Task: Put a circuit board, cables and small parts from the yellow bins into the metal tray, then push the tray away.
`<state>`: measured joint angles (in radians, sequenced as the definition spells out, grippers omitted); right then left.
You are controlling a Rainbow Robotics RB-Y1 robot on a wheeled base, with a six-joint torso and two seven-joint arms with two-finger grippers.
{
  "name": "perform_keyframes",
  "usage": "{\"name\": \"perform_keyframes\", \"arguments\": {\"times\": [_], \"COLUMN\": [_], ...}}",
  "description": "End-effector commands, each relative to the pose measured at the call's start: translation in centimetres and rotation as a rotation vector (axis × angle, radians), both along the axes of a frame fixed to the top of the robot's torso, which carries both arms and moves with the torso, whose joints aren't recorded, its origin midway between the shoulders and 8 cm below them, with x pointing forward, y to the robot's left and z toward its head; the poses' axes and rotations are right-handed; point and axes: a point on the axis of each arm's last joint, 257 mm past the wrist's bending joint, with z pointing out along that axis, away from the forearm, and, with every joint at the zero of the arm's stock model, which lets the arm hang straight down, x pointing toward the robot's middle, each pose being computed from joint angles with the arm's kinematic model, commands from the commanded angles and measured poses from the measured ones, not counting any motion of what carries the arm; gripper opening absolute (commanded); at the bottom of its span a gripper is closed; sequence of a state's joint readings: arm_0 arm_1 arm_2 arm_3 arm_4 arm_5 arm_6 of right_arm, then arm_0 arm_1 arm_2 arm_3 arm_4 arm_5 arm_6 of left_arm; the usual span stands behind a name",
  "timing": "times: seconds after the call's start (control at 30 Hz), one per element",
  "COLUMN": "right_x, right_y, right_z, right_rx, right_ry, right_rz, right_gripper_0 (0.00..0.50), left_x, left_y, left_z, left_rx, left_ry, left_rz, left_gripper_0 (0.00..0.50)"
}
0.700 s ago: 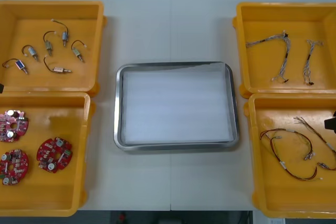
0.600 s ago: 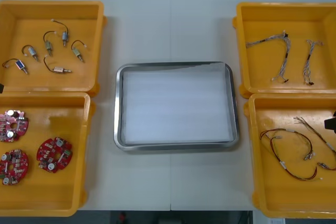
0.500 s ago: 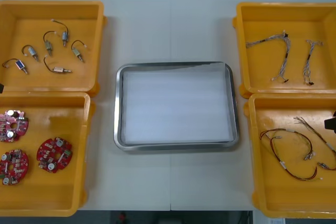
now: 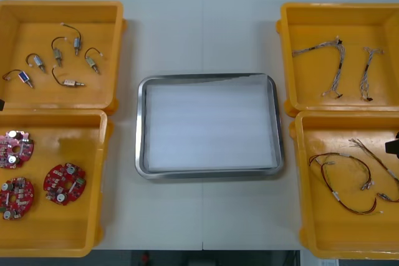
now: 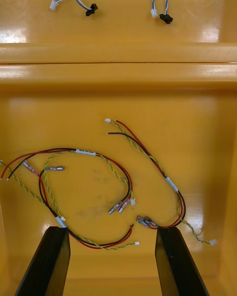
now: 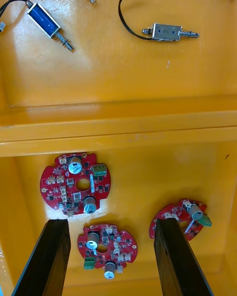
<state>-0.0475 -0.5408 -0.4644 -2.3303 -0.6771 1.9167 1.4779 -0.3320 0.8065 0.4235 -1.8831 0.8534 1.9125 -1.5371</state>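
No words can be read anywhere here, only a "2" on a silver solenoid. The round red circuit boards (image 6: 75,183) have tiny pale marks that may be print, but they are too small to make out. One of the little white tags (image 5: 171,183) on the red and yellow cables (image 5: 85,152) has dark print, too small to read. Nothing readable stands on the yellow bins (image 4: 62,5) or on the rim of the metal tray (image 4: 209,78).
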Motion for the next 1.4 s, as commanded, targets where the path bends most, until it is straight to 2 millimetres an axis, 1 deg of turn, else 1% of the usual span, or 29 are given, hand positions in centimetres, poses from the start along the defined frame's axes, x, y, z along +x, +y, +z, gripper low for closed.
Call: {"name": "perform_keyframes", "arguments": {"times": [0.03, 1.4], "right_x": [-0.50, -0.50], "right_y": [1.09, 1.09], "right_z": [-0.19, -0.19], "right_rx": [0.021, 0.021], "right_ry": [0.000, 0.000], "right_rz": [-0.008, -0.008], "right_gripper_0": [0.500, 0.500], "left_x": [0.52, 0.52], "left_y": [-0.46, -0.46], "left_z": [1.44, 1.44], "left_rx": [-0.008, -0.008], "left_ry": [-0.037, -0.037], "left_rz": [0.029, 0.029], "left_gripper_0": [0.500, 0.500]}}
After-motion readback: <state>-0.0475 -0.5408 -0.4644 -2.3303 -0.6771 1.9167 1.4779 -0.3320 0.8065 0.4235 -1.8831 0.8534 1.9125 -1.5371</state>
